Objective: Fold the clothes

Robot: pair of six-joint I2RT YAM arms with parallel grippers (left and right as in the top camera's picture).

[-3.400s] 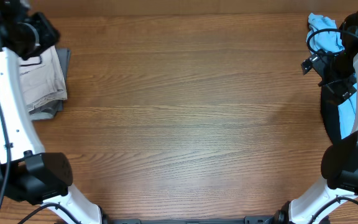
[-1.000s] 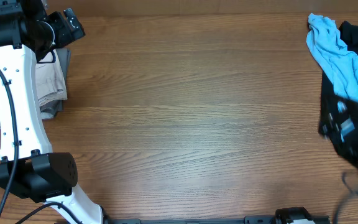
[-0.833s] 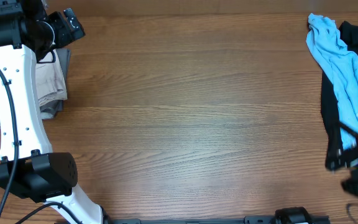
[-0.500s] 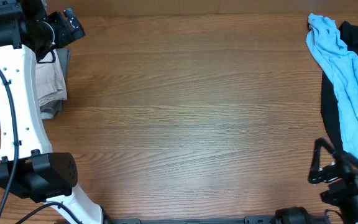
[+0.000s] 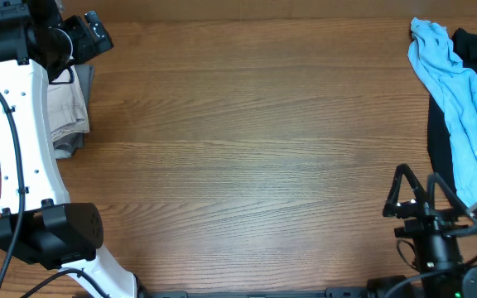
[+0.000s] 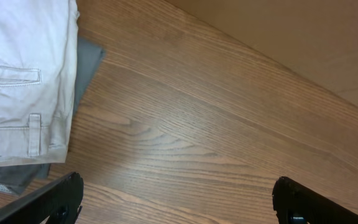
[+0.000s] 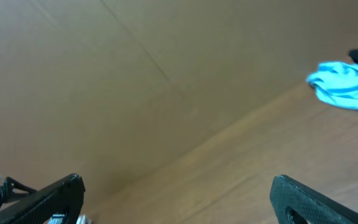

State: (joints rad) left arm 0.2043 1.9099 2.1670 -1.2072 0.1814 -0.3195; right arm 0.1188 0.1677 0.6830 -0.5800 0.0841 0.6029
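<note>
The clothes, pale beige shorts [image 5: 66, 103], lie folded at the table's left edge on top of a grey garment [image 5: 71, 146]. In the left wrist view the shorts [image 6: 17, 68] show a welt pocket and a belt loop, and the grey garment [image 6: 87, 65] sticks out beside them. My left gripper [image 5: 98, 33] hovers at the far left corner just right of the pile, open and empty [image 6: 179, 199]. My right gripper [image 5: 414, 186] stands open and empty near the front right corner, over bare wood [image 7: 179, 199].
A light blue garment [image 5: 458, 91] and a black garment [image 5: 441, 153] lie heaped along the right edge; the blue one [image 7: 347, 84] shows far off in the right wrist view. The wooden table [image 5: 255, 149] spreads between the two piles.
The right arm has dropped from the right-edge pile to the front right corner and raised its open gripper into view. The left arm has shifted slightly and opened its gripper; the shorts have not moved.
</note>
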